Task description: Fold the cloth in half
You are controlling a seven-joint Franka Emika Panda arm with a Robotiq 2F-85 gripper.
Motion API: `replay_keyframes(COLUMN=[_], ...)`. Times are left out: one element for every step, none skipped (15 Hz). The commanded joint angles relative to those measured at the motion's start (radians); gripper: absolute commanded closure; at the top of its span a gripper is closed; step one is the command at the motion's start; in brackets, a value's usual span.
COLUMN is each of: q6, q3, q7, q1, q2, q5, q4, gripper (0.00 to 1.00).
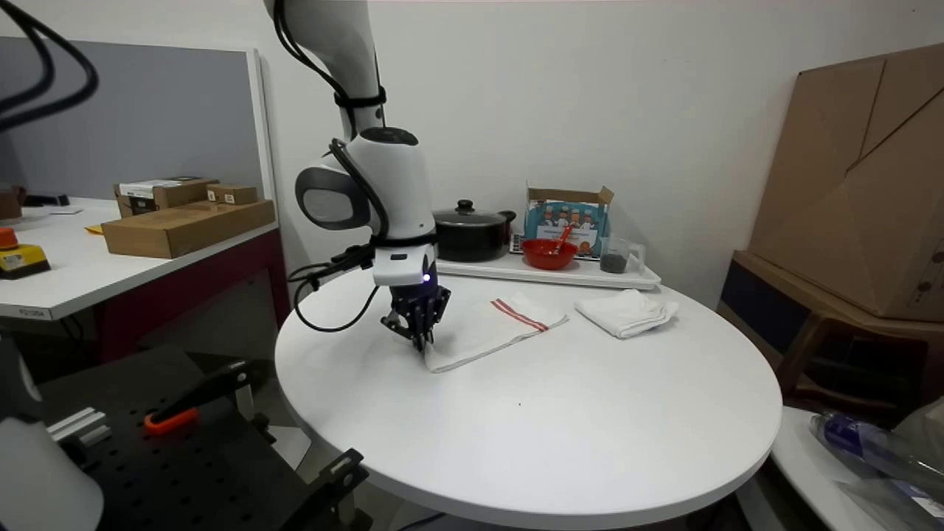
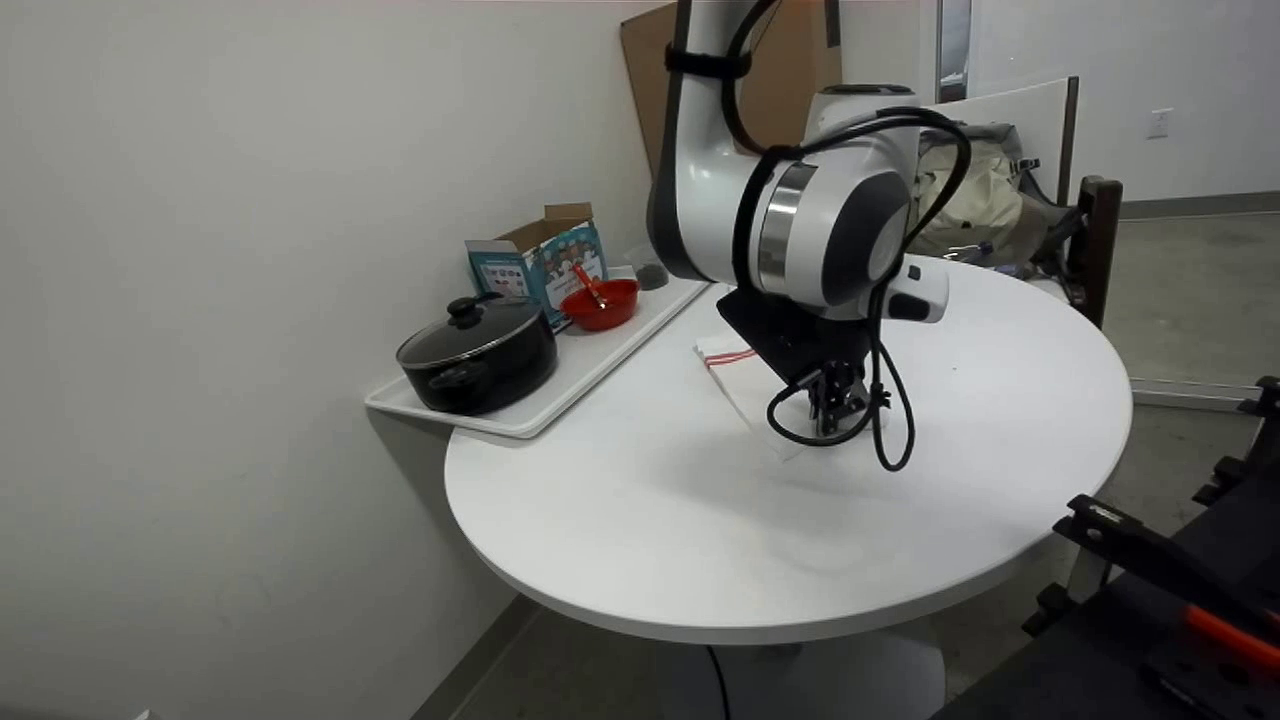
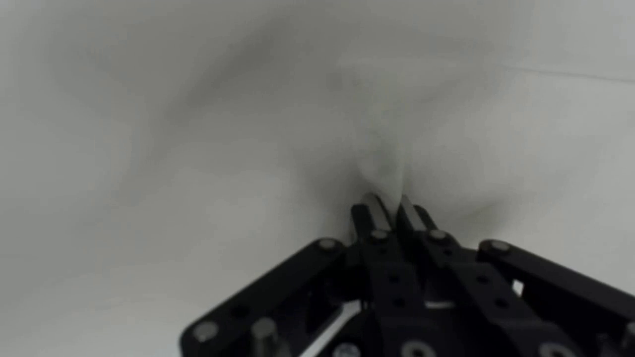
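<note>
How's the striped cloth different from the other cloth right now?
The striped cloth shows red; the other cloth shows none. The striped cloth lies mostly flat; the other cloth forms a thicker heap. The claw pinches the striped cloth; the other cloth sits untouched. Both are mainly white.

Arm (image 2: 715,210) extends down from above: forearm (image 1: 346,51) slanted, wrist (image 1: 405,195) below it near upright, slight lean. From where I stand, end effector (image 3: 394,213) points downward, two fingers (image 3: 378,218) side by side, tips barely apart.
</note>
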Motion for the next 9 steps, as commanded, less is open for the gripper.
replay_keyframes(q6=[-0.061,-0.072,-0.092,-0.109,-0.127,-0.148,-0.169,-0.188,-0.203], q3=[0.038,0.077,0.1,0.122,0.146,0.168,0.19,0.208,0.224], q7=[-0.045,-0.062,-0.081,-0.094,-0.107,-0.118,-0.125,-0.126,-0.125], q1=[0.014,-0.008,-0.007,-0.008,-0.007,-0.005,-0.005,-0.005,-0.005], q2=[-0.079,-0.104,-0.138,-0.165,-0.202,-0.241,-0.287,-0.329,-0.371], q5=[0.009,0.007,0.011,0.013,0.016,0.016,0.016,0.015,0.013], q4=[-0.079,-0.111,-0.149,-0.181,-0.22,-0.263,-0.307,-0.342,-0.375], gripper=[0.95,0.94,0.94,0.94,0.94,0.94,0.94,0.94,0.94])
